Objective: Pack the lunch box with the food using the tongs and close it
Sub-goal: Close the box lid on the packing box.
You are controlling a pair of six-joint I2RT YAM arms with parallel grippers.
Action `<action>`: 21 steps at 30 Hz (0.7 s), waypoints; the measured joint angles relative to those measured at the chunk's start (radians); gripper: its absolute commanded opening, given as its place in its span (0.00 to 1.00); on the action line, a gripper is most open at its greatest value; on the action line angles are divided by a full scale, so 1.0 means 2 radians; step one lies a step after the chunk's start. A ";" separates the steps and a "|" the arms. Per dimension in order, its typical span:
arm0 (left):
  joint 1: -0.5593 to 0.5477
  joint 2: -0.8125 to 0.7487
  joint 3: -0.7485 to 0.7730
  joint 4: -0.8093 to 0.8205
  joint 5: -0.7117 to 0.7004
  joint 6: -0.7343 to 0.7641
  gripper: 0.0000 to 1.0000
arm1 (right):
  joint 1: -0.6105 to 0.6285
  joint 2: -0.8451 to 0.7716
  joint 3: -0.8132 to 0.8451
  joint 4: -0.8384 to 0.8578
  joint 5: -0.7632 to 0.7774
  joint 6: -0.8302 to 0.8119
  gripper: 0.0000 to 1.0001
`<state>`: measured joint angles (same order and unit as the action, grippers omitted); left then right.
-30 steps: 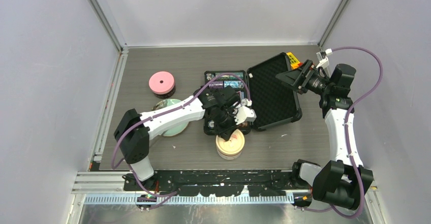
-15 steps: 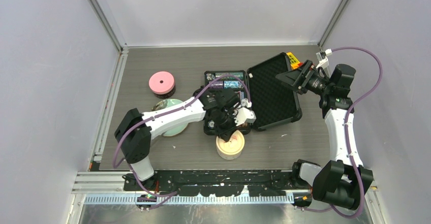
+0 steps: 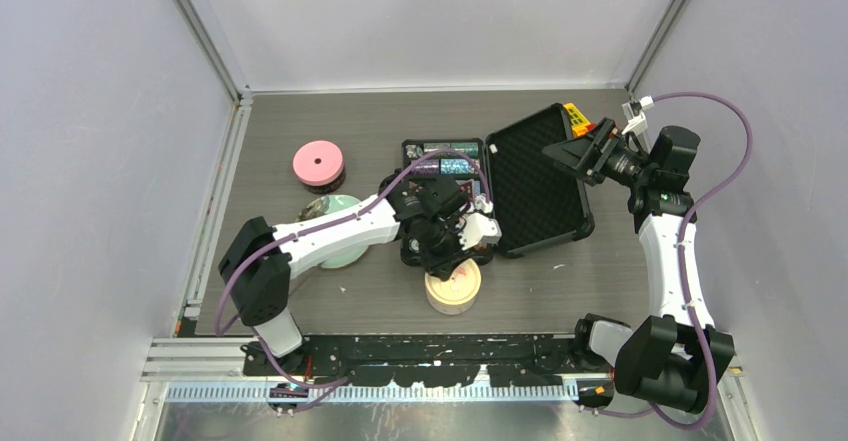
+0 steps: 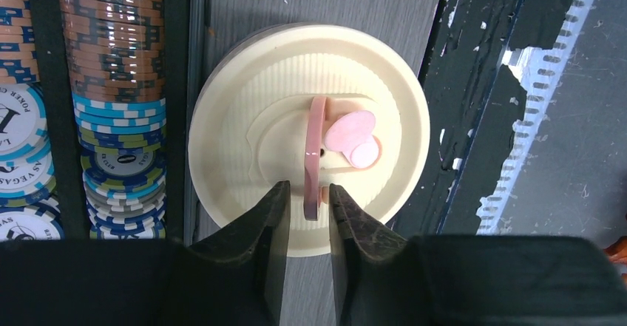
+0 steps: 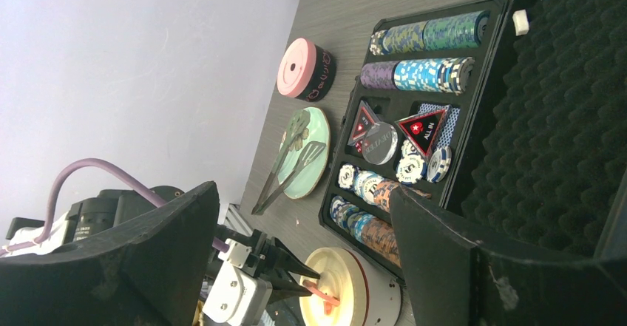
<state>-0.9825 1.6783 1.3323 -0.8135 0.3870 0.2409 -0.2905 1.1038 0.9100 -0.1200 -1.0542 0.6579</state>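
The left gripper point(image 4: 307, 190) has eased to a narrow gap, its jaws just off either side of the pink handle point(image 4: 313, 156) on the cream lid point(image 4: 244, 119), which caps its tub point(image 3: 450, 304). The tongs point(image 5: 285, 167) lie on the plate point(image 5: 319, 154), off to its left. The right gripper point(image 3: 580, 148) stays wide, holding nothing.

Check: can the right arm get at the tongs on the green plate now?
Probably not easily: the tongs lie on the plate beyond the open poker case, and the left arm stretches over that plate.
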 measured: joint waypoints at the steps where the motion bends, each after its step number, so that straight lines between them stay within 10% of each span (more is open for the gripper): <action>1: 0.000 -0.001 0.000 -0.001 -0.002 0.001 0.29 | 0.000 0.000 0.000 0.000 0.000 0.000 0.90; 8: 0.000 -0.002 0.000 -0.012 -0.006 0.018 0.29 | 0.000 0.000 -0.001 0.000 -0.002 0.000 0.89; 21: -0.015 -0.031 0.007 -0.018 -0.034 0.054 0.74 | 0.000 0.000 -0.003 0.000 -0.003 0.001 0.89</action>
<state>-1.0134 1.6165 1.3468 -0.8494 0.3195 0.3485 -0.2905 1.1038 0.9047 -0.1192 -1.0607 0.6590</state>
